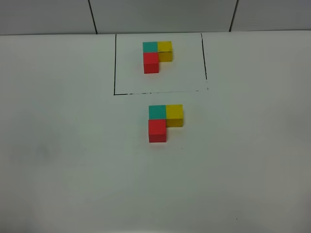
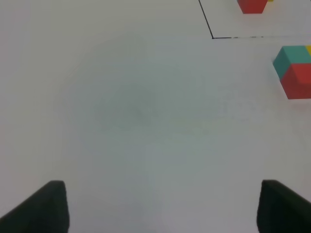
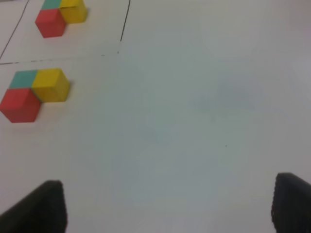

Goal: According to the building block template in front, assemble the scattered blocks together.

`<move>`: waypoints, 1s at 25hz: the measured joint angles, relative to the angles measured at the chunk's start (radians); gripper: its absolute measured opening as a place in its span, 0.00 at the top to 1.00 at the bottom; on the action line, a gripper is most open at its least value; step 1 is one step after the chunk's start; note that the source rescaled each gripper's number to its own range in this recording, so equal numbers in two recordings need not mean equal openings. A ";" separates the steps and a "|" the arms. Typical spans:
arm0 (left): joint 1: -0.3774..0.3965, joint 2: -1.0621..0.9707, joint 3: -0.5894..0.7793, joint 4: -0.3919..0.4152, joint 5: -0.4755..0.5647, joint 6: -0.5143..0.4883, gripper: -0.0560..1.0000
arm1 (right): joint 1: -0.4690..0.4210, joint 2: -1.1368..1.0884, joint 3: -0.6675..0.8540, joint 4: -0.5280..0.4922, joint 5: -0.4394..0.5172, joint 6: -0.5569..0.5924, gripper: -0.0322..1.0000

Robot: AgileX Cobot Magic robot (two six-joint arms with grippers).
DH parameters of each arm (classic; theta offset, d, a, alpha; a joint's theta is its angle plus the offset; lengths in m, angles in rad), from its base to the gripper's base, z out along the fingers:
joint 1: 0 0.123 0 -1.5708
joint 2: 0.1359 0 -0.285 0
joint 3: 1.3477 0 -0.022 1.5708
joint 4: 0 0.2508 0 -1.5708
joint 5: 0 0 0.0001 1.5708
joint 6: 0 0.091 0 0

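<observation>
- White table [image 1: 58,145] fills the high view, bare around the blocks, with grey tiled wall [image 1: 160,14] behind it.
- Black-line rectangle [image 1: 115,63] holds the building block template [image 1: 156,56]: teal beside yellow at the back, red in front of teal, all touching.
- Just outside the rectangle's near line sit the scattered blocks [image 1: 164,122], joined in the same L: teal cube [image 1: 157,111], yellow cube [image 1: 174,114], red cube [image 1: 157,130].
- Left gripper [image 2: 160,206] and right gripper [image 3: 167,206] are spread wide, grasping nothing, well apart from the blocks.
</observation>
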 joint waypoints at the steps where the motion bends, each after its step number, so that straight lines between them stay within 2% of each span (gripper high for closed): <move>1: 0.000 0.000 0.000 0.000 0.000 0.000 0.23 | 0.000 0.000 0.000 0.000 0.000 0.000 0.24; 16: 0.000 0.000 0.000 0.000 0.000 0.000 0.23 | 0.003 0.000 0.000 -0.002 0.000 0.005 0.24; 25: 0.000 0.000 0.000 0.000 0.000 0.000 0.23 | 0.003 0.000 0.000 -0.035 0.000 0.064 0.24</move>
